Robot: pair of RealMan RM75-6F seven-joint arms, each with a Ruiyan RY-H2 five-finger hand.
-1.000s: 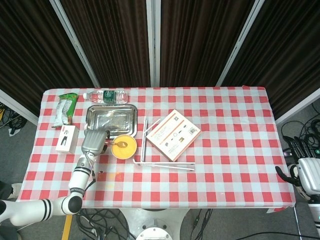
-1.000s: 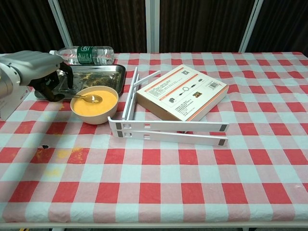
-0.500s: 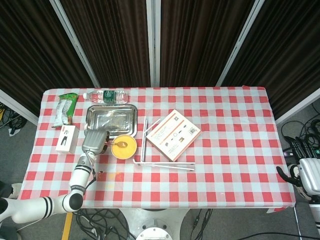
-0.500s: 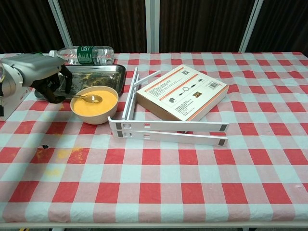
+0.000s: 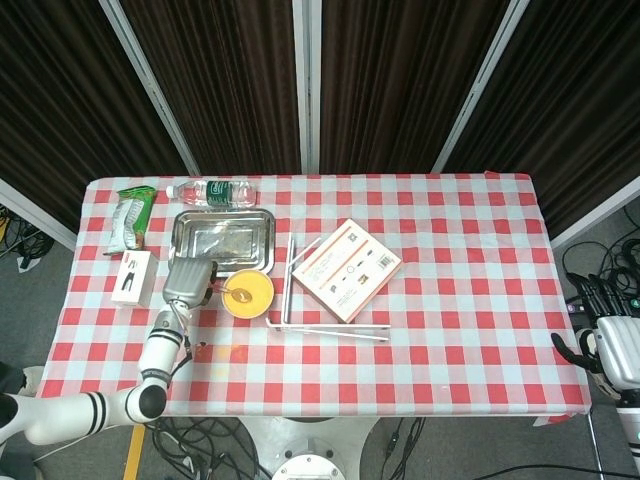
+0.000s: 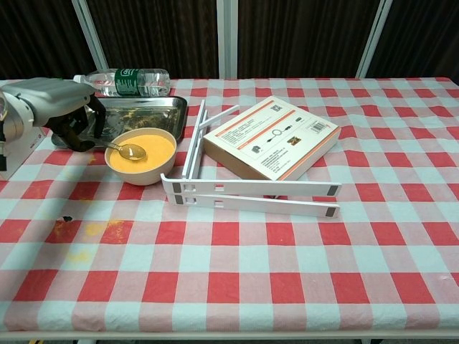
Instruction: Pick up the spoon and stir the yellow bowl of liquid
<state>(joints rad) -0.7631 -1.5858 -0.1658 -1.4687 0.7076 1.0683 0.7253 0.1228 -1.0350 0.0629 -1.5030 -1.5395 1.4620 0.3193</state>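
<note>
A white bowl (image 6: 140,155) (image 5: 247,295) of orange-yellow liquid stands left of centre, in front of the metal tray. A metal spoon (image 6: 125,150) has its bowl end in the liquid near the left rim, with the handle running left to my left hand (image 6: 68,118) (image 5: 190,282), which holds it. My right hand (image 5: 600,335) hangs beyond the table's right edge, in the head view only; its fingers look spread with nothing in them.
A metal tray (image 6: 147,107) lies behind the bowl, with a water bottle (image 6: 128,80) beyond it. A white rack (image 6: 247,193) and a boxed item (image 6: 271,137) lie right of the bowl. A snack bag (image 5: 131,217) and a small white box (image 5: 131,277) are at the far left.
The spoon's bowl end has slid left in the liquid, toward the bowl's left rim. My left hand has moved slightly. The right hand has barely moved.
</note>
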